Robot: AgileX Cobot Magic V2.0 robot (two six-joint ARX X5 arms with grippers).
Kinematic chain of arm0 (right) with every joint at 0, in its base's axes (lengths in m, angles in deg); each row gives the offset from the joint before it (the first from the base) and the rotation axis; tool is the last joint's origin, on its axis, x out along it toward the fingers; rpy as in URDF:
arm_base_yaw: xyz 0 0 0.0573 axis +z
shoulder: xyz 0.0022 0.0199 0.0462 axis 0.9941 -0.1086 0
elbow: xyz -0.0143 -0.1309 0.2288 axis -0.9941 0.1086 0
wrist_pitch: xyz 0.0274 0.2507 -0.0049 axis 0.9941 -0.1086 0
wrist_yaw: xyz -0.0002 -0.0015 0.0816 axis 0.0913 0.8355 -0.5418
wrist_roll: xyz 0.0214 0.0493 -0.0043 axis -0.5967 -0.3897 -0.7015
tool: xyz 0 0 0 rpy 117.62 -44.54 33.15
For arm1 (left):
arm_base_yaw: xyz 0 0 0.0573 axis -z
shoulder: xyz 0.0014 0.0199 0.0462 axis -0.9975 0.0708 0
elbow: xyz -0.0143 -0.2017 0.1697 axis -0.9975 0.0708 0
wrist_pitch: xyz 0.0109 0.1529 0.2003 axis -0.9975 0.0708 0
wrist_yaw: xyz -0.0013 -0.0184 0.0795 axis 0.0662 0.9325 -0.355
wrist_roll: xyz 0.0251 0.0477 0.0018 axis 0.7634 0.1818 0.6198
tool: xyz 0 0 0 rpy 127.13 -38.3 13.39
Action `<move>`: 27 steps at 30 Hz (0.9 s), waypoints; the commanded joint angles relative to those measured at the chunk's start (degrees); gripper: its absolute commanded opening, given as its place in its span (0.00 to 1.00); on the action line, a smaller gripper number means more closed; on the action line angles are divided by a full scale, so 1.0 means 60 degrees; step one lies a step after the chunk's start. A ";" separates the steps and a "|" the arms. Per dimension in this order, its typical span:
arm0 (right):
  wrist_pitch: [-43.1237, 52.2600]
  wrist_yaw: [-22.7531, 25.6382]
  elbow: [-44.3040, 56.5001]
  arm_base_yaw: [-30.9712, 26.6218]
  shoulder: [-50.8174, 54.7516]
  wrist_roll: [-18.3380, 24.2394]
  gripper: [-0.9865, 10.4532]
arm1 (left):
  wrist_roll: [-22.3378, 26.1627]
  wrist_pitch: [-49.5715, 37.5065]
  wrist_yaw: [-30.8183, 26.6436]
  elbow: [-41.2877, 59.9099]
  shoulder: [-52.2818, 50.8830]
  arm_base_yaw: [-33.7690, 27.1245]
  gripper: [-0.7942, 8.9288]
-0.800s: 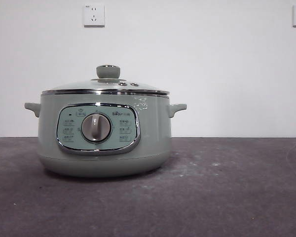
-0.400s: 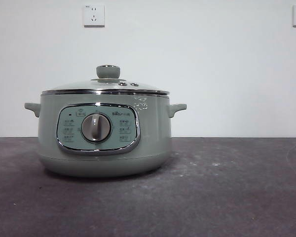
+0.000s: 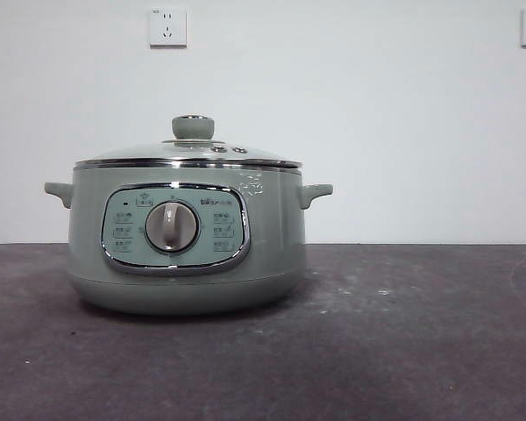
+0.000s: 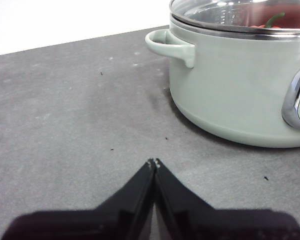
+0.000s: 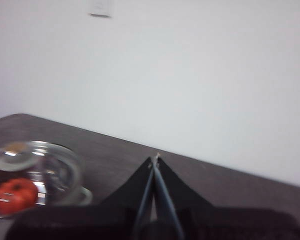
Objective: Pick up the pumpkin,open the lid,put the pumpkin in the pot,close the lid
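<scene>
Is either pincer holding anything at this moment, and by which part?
Nothing is held. The left pincer and right pincer are both shut and empty; the pumpkin sits under the lid.

Black tapered hands [image 4: 154,163] [image 5: 155,158] (pale-tipped)

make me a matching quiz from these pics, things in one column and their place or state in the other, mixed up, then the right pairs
Things:
1. pumpkin
2. lid
3. left gripper
4. wall socket

Places or states:
A. on the white wall above the pot
B. shut and empty, low over the table beside the pot
C. inside the pot, seen through the glass
D. closed on top of the pot

Pairs: 1-C, 2-D, 3-B, 4-A

The pot stands on the dark table. The right gripper is shut and empty too, off to the side.
</scene>
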 commanded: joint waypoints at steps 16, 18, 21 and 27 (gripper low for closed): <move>0.1763 0.1530 0.6076 0.0004 0.3351 -0.1432 0.09 | -0.0051 0.0000 -0.0004 0.0149 -0.0029 -0.0029 0.08; 0.1741 0.1526 0.6393 0.0004 0.3541 -0.1479 0.09 | -0.0051 0.0000 0.0000 0.0149 -0.0029 -0.0029 0.08; 0.1687 0.1526 0.6732 0.0011 0.3730 -0.1574 0.09 | -0.0051 0.0000 -0.0004 0.0149 -0.0029 -0.0029 0.08; 0.1016 0.1523 0.6757 0.0011 0.3799 -0.1632 0.09 | -0.0051 -0.0004 -0.0004 0.0149 -0.0029 -0.0029 0.08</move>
